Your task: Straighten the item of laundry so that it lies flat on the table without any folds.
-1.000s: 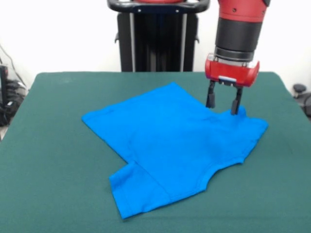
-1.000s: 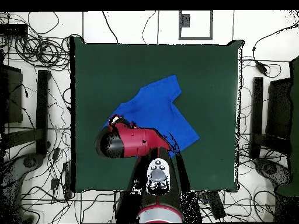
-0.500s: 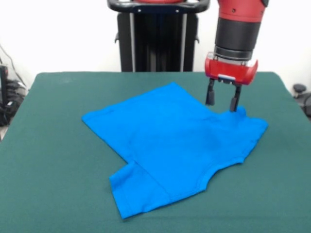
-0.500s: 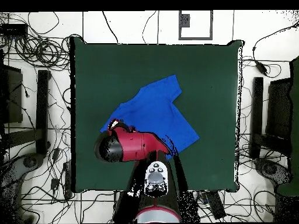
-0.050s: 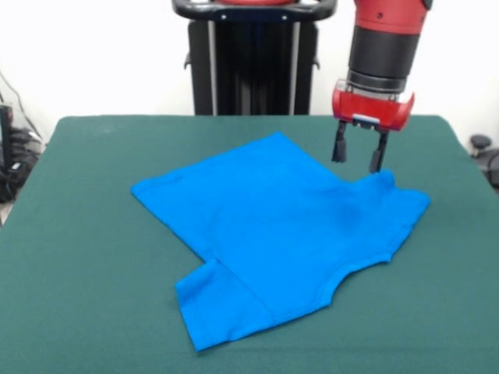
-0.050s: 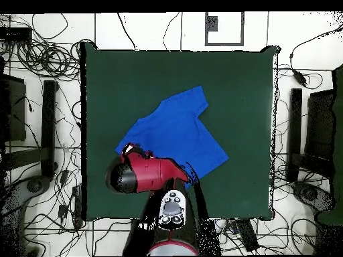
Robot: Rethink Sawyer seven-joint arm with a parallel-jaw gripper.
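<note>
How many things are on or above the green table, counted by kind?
T-shirt, blue cloth: 1
Gripper, open above the shirt's far sleeve: 1
Table, green top: 1
Total: 3

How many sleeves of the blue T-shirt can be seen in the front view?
2. On the T-shirt, one sleeve lies at the near bottom; the other lies at the right, below the open gripper.
</note>
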